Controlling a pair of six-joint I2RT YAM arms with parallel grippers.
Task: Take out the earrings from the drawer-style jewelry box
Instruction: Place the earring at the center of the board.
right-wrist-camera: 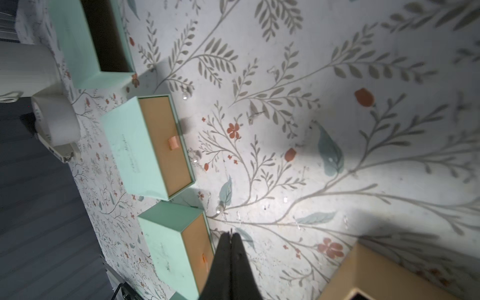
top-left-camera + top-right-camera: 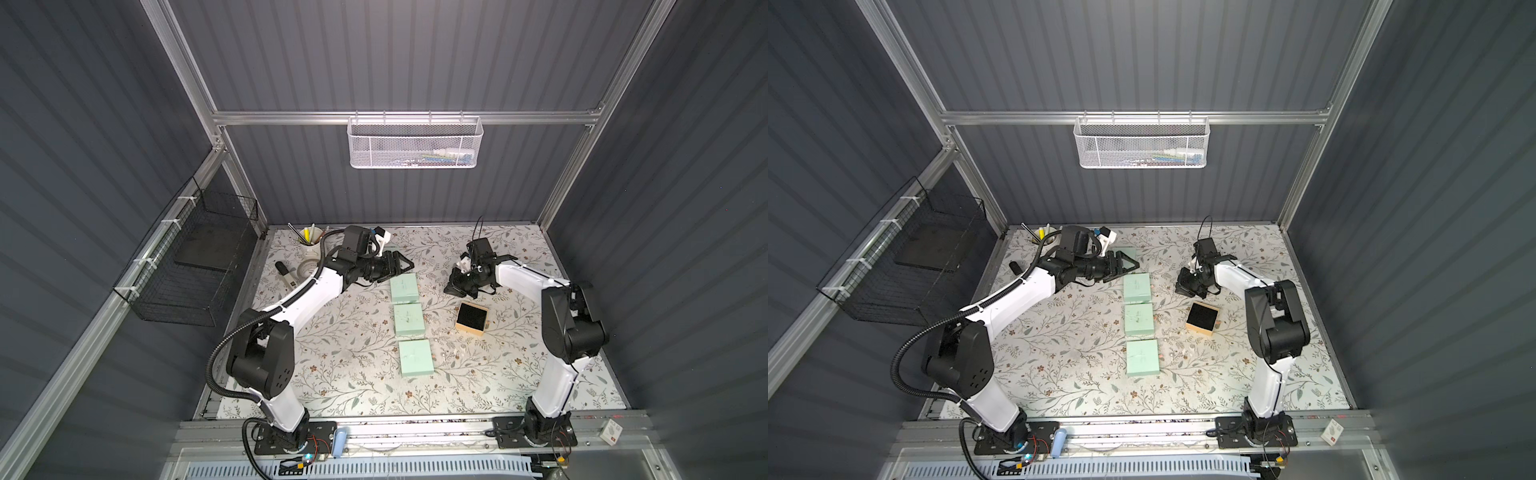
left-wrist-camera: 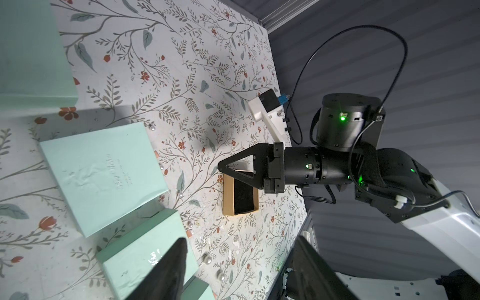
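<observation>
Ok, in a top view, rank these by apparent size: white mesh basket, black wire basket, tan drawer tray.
black wire basket
white mesh basket
tan drawer tray
Both baskets hang higher, nearer the camera, which inflates them.

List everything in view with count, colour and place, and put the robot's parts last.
mint jewelry boxes: three, mint green, drawers shut, in a column at the centre
empty sleeve: one, mint green, behind the column
drawer tray: one, tan with black lining, right of the column
earrings: several, pearly white, loose beside the boxes
pen cup: one, white, far left corner
tape roll: one, white, beside the cup
mesh basket: one, white, on the back rail
wire basket: one, black, on the left wall
left gripper: open, empty, over the column's far end
right gripper: shut, empty, near the tray
</observation>
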